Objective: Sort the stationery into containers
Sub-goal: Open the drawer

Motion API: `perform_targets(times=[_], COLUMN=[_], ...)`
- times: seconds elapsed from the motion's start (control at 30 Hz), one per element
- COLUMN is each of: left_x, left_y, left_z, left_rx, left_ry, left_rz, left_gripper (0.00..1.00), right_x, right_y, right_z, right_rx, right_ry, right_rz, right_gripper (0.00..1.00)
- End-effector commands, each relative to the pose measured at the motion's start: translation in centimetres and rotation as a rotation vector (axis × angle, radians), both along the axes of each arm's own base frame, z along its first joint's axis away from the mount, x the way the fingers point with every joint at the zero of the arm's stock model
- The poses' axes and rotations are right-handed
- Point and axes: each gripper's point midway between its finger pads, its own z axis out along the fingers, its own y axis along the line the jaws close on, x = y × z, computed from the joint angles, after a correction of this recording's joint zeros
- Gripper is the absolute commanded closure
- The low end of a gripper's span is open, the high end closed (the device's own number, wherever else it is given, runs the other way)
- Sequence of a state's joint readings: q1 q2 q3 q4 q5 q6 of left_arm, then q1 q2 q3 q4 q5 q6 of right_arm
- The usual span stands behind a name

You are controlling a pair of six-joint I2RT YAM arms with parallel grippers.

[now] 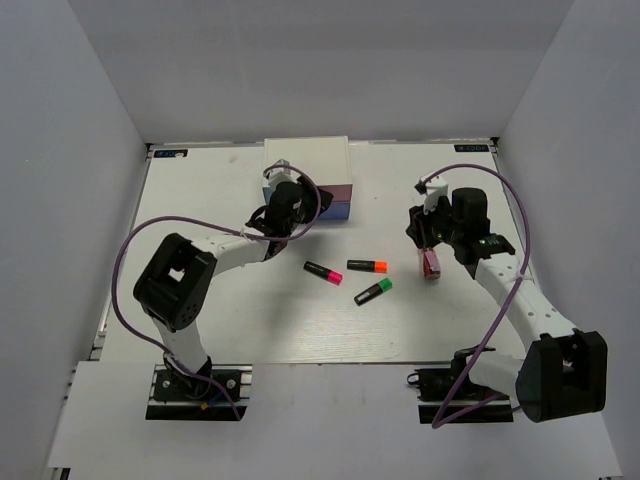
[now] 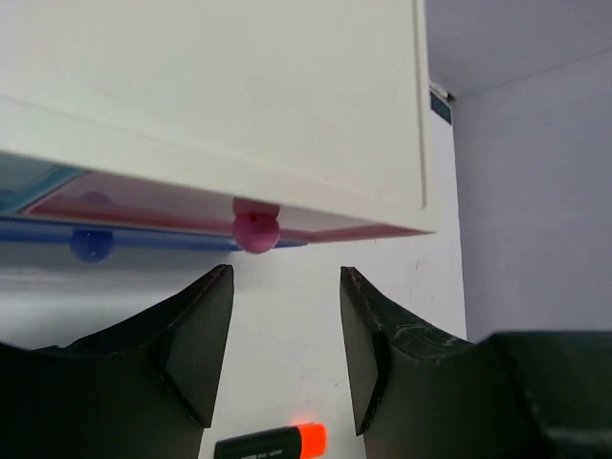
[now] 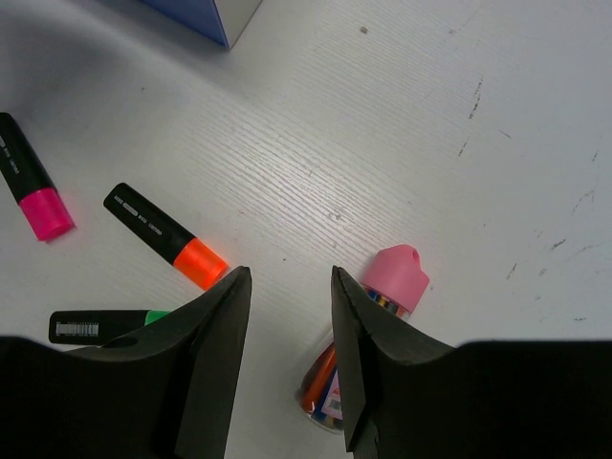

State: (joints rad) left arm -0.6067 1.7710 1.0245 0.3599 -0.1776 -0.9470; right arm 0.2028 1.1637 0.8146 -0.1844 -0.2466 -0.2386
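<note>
Nothing appears sorted yet; the green highlighter (image 3: 105,325), orange highlighter (image 3: 163,237) and pink highlighter (image 3: 33,186) lie loose to the left of the right gripper (image 3: 290,277), its jaws apart and empty; a pink-topped block (image 3: 392,277) sits just beside one finger; farther off, the left gripper (image 2: 287,277), parted and empty, faces the pink knob (image 2: 255,228) of the chest (image 2: 239,96).

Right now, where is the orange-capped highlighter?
In the top view, the orange-capped highlighter lies near the middle of the table, right of the pink-capped highlighter and just beyond the green-capped highlighter.
</note>
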Motion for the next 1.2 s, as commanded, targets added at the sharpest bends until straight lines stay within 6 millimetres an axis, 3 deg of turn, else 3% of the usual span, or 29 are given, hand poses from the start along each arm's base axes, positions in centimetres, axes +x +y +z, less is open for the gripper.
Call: perform_targets(times=[0.0,0.2,0.47,0.5,0.93,1.17], left_x=[1.0,2.2,3.0,2.9,3.1,3.4], left_y=[0.3,0.4,-0.1,-0.1,-0.4,-0.6], left_z=[3.0,2.9,2.9,2.1,1.0,0.5], left_rx=[-0.006,0.003,0.004,0.016,0.031,0.037], left_ry=[-0.051,-0.050,-0.048,-0.031,-0.006,0.003], left_rz=[0.042,0.068,0.068,0.068,0.059,0.059], left_gripper=[0.41,0.41,0.51,0.52,0.47,0.55], right_x=[-0.1,-0.2,-0.1,-0.2,-0.3,-0.2], right_y=[-0.1,-0.2,-0.3,-0.2,-0.4,-0.5], right_z=[0.9,0.8,0.7,0.7,0.4,0.6], right_rx=[0.014,0.016,0.016,0.017,0.020,0.021], right_ry=[-0.026,-0.027,-0.023,-0.023,-0.012,-0.022], right_rz=[-0.003,-0.008,-0.011,-0.008,-0.017,-0.020], right_gripper=[0.54,0.54,0.54,0.54,0.54,0.54])
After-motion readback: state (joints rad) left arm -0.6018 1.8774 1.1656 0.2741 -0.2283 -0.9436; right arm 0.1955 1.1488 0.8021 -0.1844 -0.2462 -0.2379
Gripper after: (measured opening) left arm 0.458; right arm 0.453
